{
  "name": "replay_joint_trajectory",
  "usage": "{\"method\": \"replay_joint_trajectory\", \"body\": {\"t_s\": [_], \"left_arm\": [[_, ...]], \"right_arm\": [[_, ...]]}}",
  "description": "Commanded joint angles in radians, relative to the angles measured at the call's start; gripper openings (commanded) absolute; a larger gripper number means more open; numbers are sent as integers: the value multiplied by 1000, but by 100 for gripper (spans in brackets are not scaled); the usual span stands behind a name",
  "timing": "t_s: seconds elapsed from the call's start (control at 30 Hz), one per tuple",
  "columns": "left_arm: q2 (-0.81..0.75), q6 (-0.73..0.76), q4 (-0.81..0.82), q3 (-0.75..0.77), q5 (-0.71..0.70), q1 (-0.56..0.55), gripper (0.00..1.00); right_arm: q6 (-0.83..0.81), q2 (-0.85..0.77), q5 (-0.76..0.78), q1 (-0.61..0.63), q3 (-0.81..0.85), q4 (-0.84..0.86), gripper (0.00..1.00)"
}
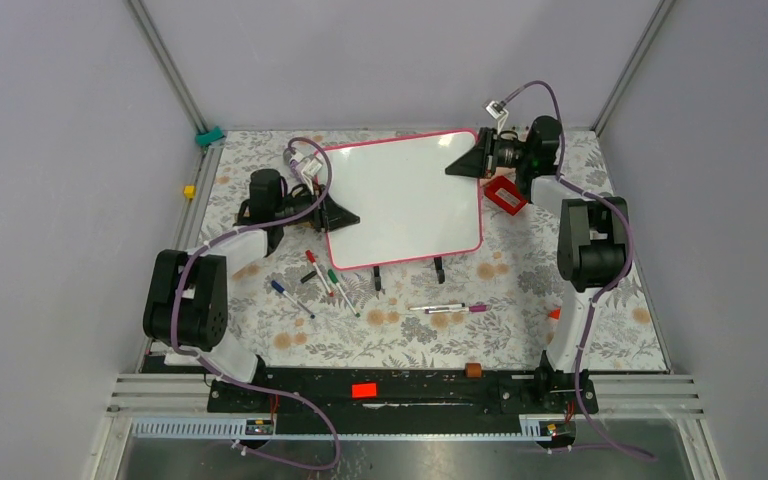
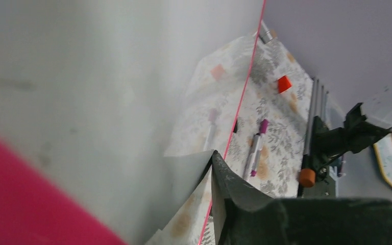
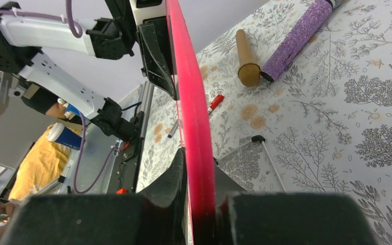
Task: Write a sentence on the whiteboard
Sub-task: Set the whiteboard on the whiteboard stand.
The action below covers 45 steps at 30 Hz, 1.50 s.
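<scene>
The whiteboard, glossy white with a thin pink frame, is held tilted in the air by my two grippers over the middle of the table. Its face is bare white in the top view, and no sentence is in view. My left gripper is clamped on the board's left edge. One dark finger lies flat against the white face, and the other is hidden behind the board. My right gripper is shut on the pink frame at the board's far right corner.
Red and green markers and a blue one lie in front of the board on the left. Two more markers lie to the right. A red frame block sits beside the right arm. A cardboard tube and a purple glitter cylinder lie to the left of the board.
</scene>
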Motion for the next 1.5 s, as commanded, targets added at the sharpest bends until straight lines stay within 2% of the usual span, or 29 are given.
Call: {"method": "replay_joint_trajectory", "body": {"t_s": [0.0,0.23,0.37,0.6,0.63,0.7,0.73,0.77,0.8,0.83,0.87,0.97,1.1,1.27,1.37,1.47], "left_arm": [[-13,415,-66,42,-149,-80,1],[24,460,-60,66,-143,-94,3],[16,520,-86,48,-184,-125,4],[-1,514,-34,-20,-196,-142,6],[-3,512,-35,-19,-191,-143,7],[-10,507,-27,-27,-184,-142,9],[-16,503,-2,-39,-179,-142,12],[-24,490,32,-58,-187,-142,27],[-35,462,96,-80,-211,-142,50],[-48,426,139,-100,-242,-143,77],[-62,416,152,-112,-265,-143,96],[-96,432,111,-117,-343,-141,99],[-124,409,101,-125,-418,-136,99],[-144,316,219,-188,-429,-91,99],[-183,278,241,-204,-422,-67,99],[-254,263,199,-217,-478,-66,99]], "right_arm": [[-141,-14,256,30,-31,-37,0],[-141,25,268,30,-31,15,0],[-152,44,264,29,-21,13,0],[-180,34,294,27,-91,26,0],[-186,30,301,27,-102,19,2],[-191,19,321,26,-111,9,22],[-194,11,329,26,-112,-2,48],[-198,0,340,25,-110,-19,68],[-207,-17,345,23,-109,-49,74],[-222,-34,357,20,-108,-77,80],[-244,-55,373,18,-108,-116,83],[-317,-108,412,8,-107,-225,89],[-320,-163,446,-11,-130,-247,91],[-342,-219,478,-16,-178,-268,91],[-369,-258,566,-16,-209,-296,93],[-396,-316,679,-21,-228,-362,93]]}}
